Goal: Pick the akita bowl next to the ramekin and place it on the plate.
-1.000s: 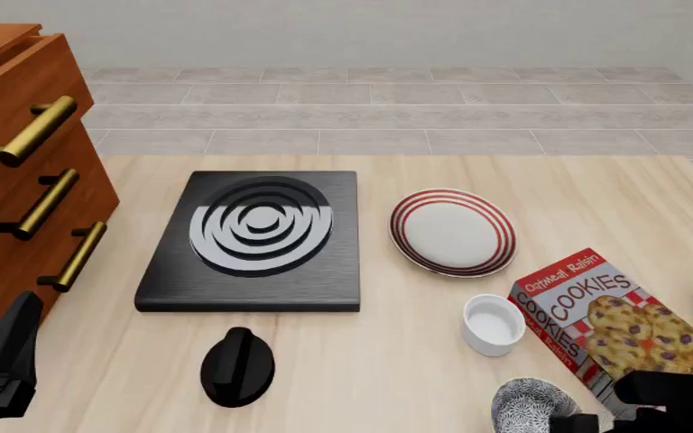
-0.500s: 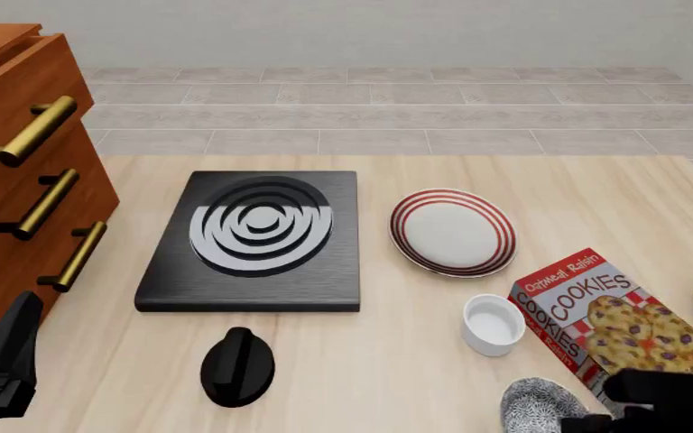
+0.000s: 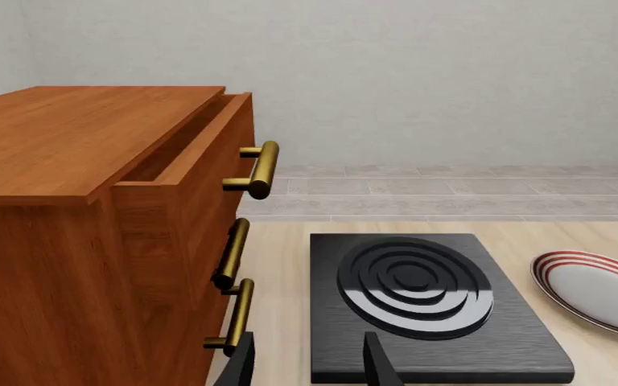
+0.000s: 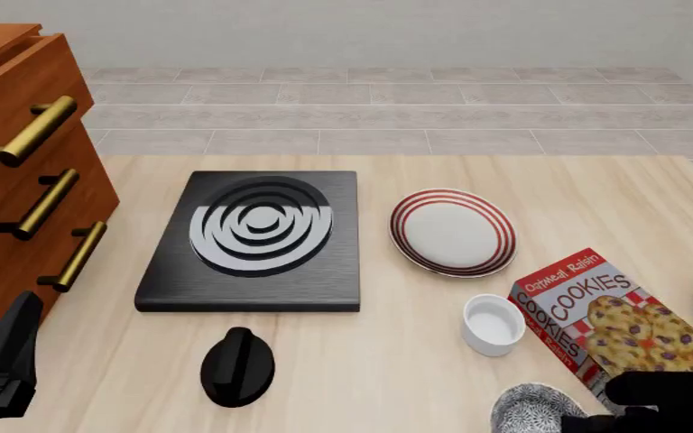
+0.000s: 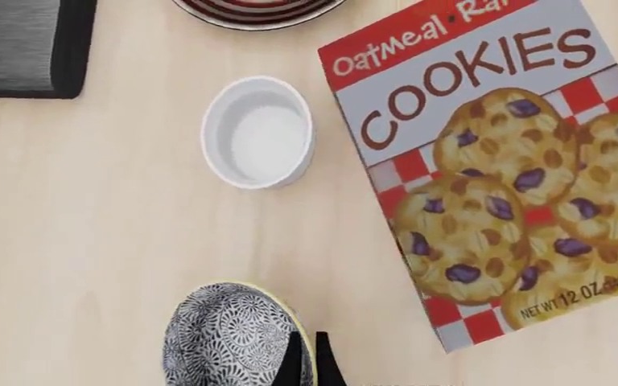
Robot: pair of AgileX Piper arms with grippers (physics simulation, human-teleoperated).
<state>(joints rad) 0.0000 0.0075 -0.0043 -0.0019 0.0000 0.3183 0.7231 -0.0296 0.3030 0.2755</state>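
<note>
The right gripper (image 5: 302,362) has its jaws nearly together, pinching the pale rim of the akita bowl (image 5: 228,336), a thin-wall grip suited to lifting it. In the front view the bowl sits at the table's near edge, with the ramekin (image 4: 494,324) at about 11 o'clock from it, the cookie box (image 4: 617,311) at 1 o'clock and the plate (image 4: 453,231) beyond. The left gripper (image 3: 306,366) idles with jaws apart near the stove (image 3: 427,305).
</note>
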